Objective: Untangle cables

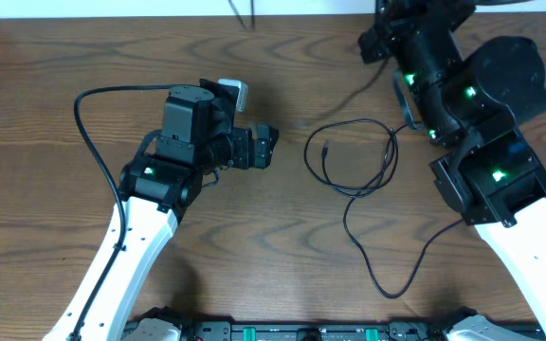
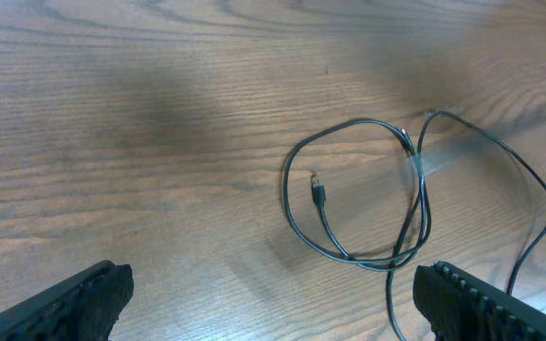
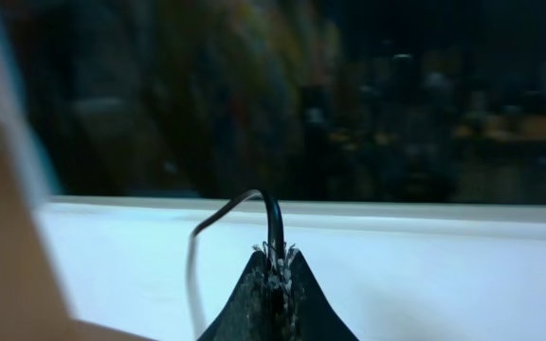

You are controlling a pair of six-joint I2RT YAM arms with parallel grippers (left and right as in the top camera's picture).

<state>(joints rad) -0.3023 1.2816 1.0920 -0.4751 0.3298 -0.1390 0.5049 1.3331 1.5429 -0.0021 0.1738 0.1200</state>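
The wooden desk (image 1: 45,189) fills the overhead view. The left arm (image 1: 150,218) rises from the near edge and stops left of the desk's middle, its wrist turned toward the right side. The right arm (image 1: 491,170) climbs from the near right corner toward the far side, just right of the middle, where its end sits close to the far edge.

The left fingers (image 2: 74,303) are spread wide, one at each lower corner of the left wrist view. Bare wood lies between them and they touch nothing. The right fingers (image 3: 273,294) are pressed together, and a thin black cable (image 3: 272,220) is pinched at their tips. It stands up out of the pinch, arches over and drops down on one side. A pale edge and a dark blurred background lie behind it.

On the desk, the cable (image 1: 347,220) lies right of centre, between the two arms. It forms a loose loop there, with strands crossing at the loop's right side. From the loop a tail runs toward the near edge, bends and goes back up under the right arm. In the left wrist view the loop (image 2: 322,204) lies ahead of the spread fingers, apart from them.

A small plug (image 2: 316,185) ends one strand and rests flat on the wood inside the loop.
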